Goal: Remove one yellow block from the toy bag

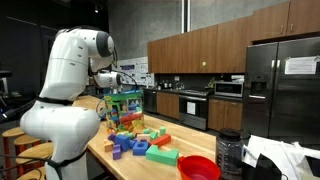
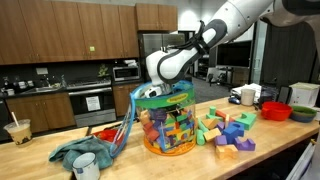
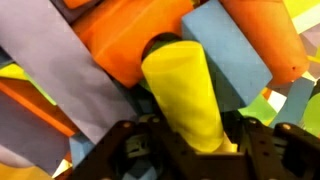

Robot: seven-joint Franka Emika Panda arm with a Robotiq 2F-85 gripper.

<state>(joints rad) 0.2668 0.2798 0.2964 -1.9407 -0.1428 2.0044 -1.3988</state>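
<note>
Observed gripper (image 3: 190, 135) down inside toy bag (image 2: 172, 128), jaws closing on the flanks of yellow block (image 3: 185, 90). Found it packed tight between orange block (image 3: 130, 45) and blue block (image 3: 235, 55). Risks judged on lifting: slipping from a shallow hold under neighbour friction; dragging neighbours out; snagging the soft bag and tipping it.

I am holding the arm (image 2: 222, 30) arched over from the right in an exterior view, with the wrist (image 2: 165, 66) pointing down; the gripper (image 3: 185, 135) is closing its fingers (image 3: 128, 150) on both sides of the yellow block (image 3: 180, 85).
</note>
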